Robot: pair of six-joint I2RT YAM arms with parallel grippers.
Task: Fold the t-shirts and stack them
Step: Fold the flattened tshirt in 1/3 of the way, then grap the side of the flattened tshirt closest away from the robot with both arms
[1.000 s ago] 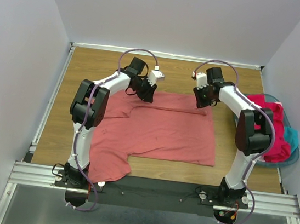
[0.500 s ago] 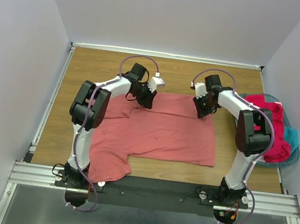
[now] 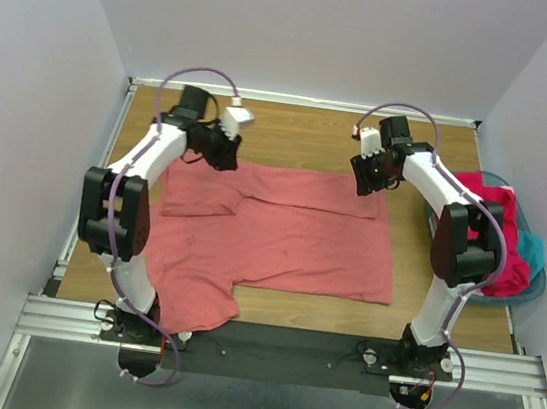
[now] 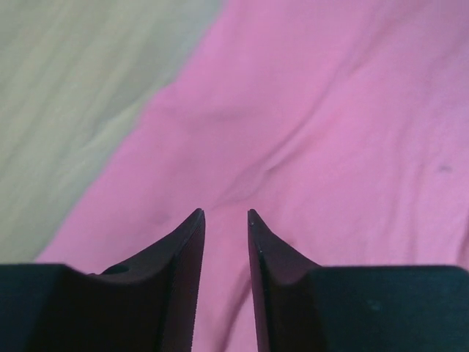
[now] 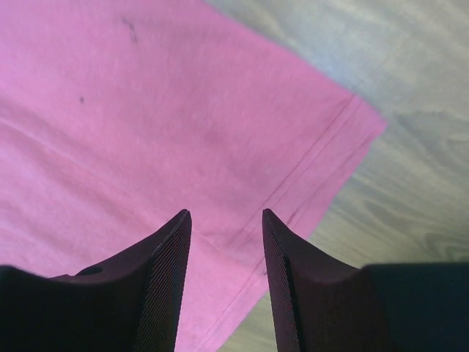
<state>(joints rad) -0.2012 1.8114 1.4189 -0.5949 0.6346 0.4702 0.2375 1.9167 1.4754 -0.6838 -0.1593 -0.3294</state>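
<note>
Left gripper (image 4: pixel 226 214) and right gripper (image 5: pixel 226 213) hovered, jaws apart and empty, over salmon-pink t-shirt (image 3: pixel 289 237) far edge, likely staging a fold.

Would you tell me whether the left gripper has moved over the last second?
Yes: the left gripper has swung left along the salmon-pink t-shirt's far edge, toward the table's left rim.

Left arm (image 3: pixel 157 149) swung leftward (along the shirt (image 3: pixel 289 237)); right jaws apparently widened.
</note>
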